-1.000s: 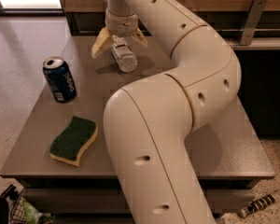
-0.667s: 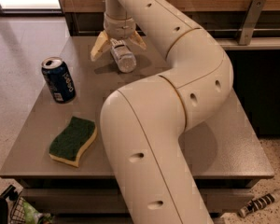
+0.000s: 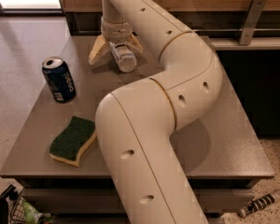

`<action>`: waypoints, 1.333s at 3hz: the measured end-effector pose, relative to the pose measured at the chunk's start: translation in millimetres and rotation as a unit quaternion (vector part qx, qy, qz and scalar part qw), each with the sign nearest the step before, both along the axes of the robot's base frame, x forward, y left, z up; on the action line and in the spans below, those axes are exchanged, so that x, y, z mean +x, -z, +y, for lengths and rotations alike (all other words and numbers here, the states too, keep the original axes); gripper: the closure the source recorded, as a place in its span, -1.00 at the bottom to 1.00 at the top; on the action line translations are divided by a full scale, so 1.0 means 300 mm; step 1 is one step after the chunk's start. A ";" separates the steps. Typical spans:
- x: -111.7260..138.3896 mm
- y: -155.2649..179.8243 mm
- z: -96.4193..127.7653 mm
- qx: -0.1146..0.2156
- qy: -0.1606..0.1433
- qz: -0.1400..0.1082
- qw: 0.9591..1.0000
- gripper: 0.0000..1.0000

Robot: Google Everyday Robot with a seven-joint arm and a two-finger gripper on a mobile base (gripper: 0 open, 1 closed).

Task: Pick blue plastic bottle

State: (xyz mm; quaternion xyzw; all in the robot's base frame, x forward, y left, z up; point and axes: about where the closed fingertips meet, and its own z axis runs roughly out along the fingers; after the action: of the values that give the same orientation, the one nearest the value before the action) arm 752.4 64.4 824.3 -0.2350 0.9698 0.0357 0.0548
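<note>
Table (image 3: 233, 139): one; arm (image 3: 144, 125): one; gripper (image 3: 115, 53): one, low over the table's far side, its two fingers (image 3: 97, 51) spread either side of the bottle; blue plastic bottle (image 3: 124, 59): one, clear, lying between those fingers; soda can (image 3: 59, 79): one, dark blue, upright; sponge (image 3: 73, 140): one, green over yellow; striped object (image 3: 261, 203) on the floor: one, kind unclear.
</note>
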 end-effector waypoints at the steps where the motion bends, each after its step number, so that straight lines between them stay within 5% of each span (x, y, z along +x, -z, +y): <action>1: 0.002 0.012 0.015 -0.004 -0.010 0.003 1.000 -0.53; 4: 0.036 0.022 0.040 0.005 -0.010 -0.012 1.000 0.84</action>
State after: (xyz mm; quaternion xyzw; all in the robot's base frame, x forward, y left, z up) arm 763.1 76.5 817.6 -0.2452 0.9664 0.0386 0.0674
